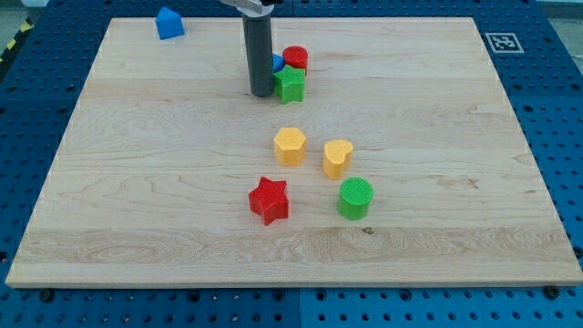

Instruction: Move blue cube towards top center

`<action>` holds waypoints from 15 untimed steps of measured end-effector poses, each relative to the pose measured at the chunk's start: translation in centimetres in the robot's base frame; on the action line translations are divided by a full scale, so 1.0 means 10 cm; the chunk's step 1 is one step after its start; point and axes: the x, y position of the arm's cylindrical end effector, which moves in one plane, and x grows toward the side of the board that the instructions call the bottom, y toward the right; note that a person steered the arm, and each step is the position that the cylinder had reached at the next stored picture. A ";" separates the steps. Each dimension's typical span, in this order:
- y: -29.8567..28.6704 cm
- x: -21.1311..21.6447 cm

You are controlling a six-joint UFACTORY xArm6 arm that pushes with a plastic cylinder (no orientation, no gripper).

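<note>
My tip (261, 93) touches green star (291, 84), blue cube (278, 63) mostly hidden behind; rod grips nothing. Risk: push drags red cylinder (295, 59) along.

The blue cube (168, 23) sits on the desk (137, 210) towards its far side, at about twelve o'clock from the desk's middle. It is a small solid block of plain, bright blue. It rests flat on the wood, mostly hidden behind the rod and the green star, with only a small part showing. It stands crowded among the rod, the green star and the red cylinder, some way in from the desk's top edge. It is right by my tip (261, 94), at about one o'clock from it.
</note>
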 end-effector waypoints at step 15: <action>-0.04 -1.26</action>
